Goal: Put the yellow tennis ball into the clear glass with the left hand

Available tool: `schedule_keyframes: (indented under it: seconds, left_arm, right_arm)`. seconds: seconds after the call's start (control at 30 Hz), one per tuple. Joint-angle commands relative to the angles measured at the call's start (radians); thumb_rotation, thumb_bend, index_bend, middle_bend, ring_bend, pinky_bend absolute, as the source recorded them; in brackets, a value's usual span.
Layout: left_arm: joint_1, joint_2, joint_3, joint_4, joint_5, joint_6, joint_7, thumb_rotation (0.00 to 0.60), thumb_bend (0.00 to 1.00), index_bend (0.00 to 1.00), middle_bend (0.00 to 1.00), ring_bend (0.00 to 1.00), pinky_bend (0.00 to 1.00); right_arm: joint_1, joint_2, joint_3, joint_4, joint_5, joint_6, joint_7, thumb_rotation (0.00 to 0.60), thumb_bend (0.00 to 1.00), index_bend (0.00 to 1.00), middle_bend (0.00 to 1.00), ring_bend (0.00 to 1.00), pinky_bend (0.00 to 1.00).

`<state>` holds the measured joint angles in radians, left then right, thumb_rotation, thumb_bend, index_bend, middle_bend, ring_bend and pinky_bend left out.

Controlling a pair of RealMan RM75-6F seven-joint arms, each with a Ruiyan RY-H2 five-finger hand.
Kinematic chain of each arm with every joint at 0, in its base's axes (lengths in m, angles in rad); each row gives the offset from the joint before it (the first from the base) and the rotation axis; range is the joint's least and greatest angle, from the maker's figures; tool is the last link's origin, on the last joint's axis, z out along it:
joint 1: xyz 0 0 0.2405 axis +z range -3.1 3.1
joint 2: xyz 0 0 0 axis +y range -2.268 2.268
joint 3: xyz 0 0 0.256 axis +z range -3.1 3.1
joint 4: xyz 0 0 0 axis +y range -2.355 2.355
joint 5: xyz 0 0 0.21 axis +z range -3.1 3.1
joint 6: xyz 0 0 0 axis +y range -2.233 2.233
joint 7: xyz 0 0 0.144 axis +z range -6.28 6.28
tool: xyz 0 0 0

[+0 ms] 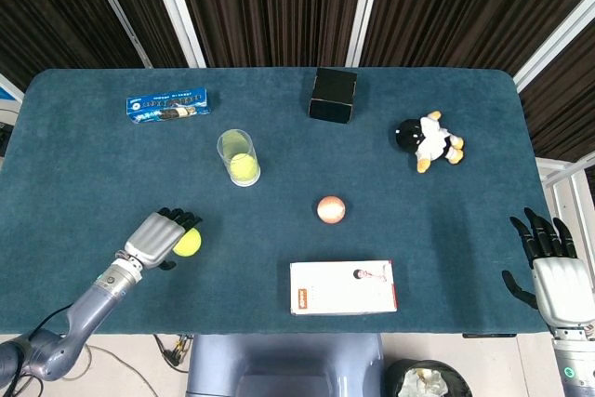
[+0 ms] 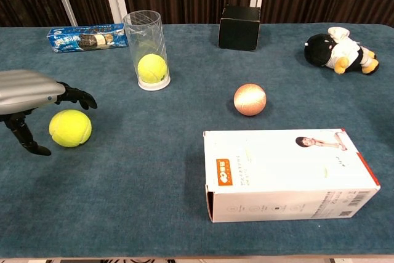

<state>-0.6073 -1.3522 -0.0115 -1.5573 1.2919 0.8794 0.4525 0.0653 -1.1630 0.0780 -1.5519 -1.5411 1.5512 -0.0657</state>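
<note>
One yellow ball [image 2: 151,67] inside clear glass [image 2: 145,29]

blue packet [image 1: 166,105] — possibly cookies | black box [image 1: 333,95] | plush toy [image 1: 429,141] | orange ball [image 1: 331,209] | white carton [image 1: 343,287]

Left hand [image 1: 160,235] is low over the table at the left front, palm down, fingers [image 2: 77,95] arched and spread, thumb hanging beneath; nothing gripped. Left forearm runs back toward the near-left corner. Right hand [image 1: 554,271] sits off the right edge, fingers extended and apart.
</note>
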Motion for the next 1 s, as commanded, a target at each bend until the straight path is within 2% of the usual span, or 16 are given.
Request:
schedule_keyframes:
  seconds: [0.03, 0.27, 0.53, 0.73, 1.0]
  left_arm:
    - [-0.003, -0.013, 0.006, 0.010, -0.001, 0.002, 0.012, 0.600, 0.11, 0.21, 0.22, 0.19, 0.28]
    - [0.001, -0.029, 0.014, 0.021, 0.012, 0.032, 0.027, 0.600, 0.16, 0.29, 0.33, 0.29, 0.39]
    - [0.002, -0.041, 0.016, 0.036, -0.005, 0.043, 0.064, 0.600, 0.17, 0.34, 0.38, 0.32, 0.42]
    - [-0.003, -0.046, 0.022, 0.035, -0.026, 0.037, 0.106, 0.600, 0.25, 0.43, 0.46, 0.37, 0.47]
    - [0.009, -0.024, -0.001, 0.014, 0.003, 0.102, 0.060, 0.600, 0.26, 0.45, 0.47, 0.38, 0.47]
  right_arm:
    - [0.000, 0.001, 0.001, -0.001, 0.001, 0.000, 0.002, 0.600, 0.35, 0.13, 0.04, 0.11, 0.05]
    - [-0.002, 0.005, 0.002, -0.004, 0.004, 0.002, 0.005, 0.600, 0.35, 0.13, 0.04, 0.11, 0.05]
    - [-0.002, 0.006, 0.001, -0.007, 0.008, -0.003, 0.002, 0.600, 0.35, 0.13, 0.04, 0.11, 0.05]
    - [-0.001, 0.009, 0.002, -0.012, 0.018, -0.012, 0.000, 0.600, 0.35, 0.13, 0.04, 0.11, 0.05]
    - [-0.002, 0.011, 0.002, -0.013, 0.017, -0.011, 0.001, 0.600, 0.35, 0.13, 0.03, 0.11, 0.05]
